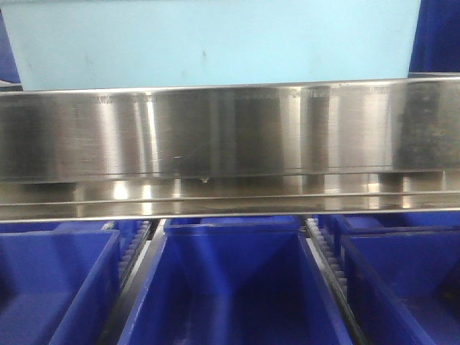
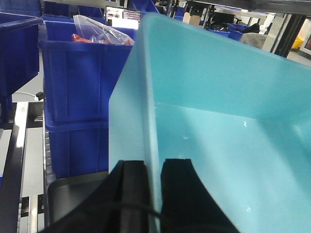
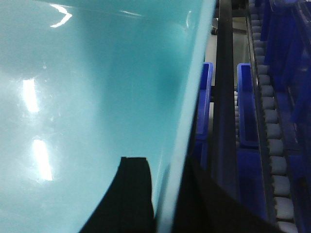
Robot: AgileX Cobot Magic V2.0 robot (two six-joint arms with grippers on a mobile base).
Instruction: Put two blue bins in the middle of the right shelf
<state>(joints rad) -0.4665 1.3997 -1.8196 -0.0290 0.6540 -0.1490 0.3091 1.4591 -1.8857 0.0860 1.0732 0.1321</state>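
Cyan plastic fills the left wrist view: the left pincer [image 2: 154, 170] is clenched over the left-hand wall of the pale blue bin [image 2: 223, 121], one dark finger outside, one inside, the rim pinched between them. Off to its left stand stacked royal-blue bins [image 2: 77, 82], the top one carrying a clear bag [image 2: 99, 31] of something red, near our load but apart from it. Moving to the centre, the front camera shows the pale bin's broad smooth side square-on, directly above the right shelf middle [image 1: 230, 129], that wide mirror-bright steel face. The bin's bottom edge meets the steel's top line, and I can't tell whether it rests on the tier or hangs just clear. Only one cyan body can be made out; a second nested inside can't be confirmed. Its long axis runs left to right, parallel with the steel rail, mouth up, long flank facing the robot. Below, more royal-blue bins sit in their lanes. Over on the right, the right pincer [image 3: 165, 170] is clamped on the opposite wall in the same fashion, with a roller track [image 3: 272, 145] beyond. My read: this is the slide onto the tier. Doing it well means both arms pushing forward at an equal pace, bin level, long side parallel with the rail, base high enough to clear the lip, and letting go only once the shelf fully carries it.
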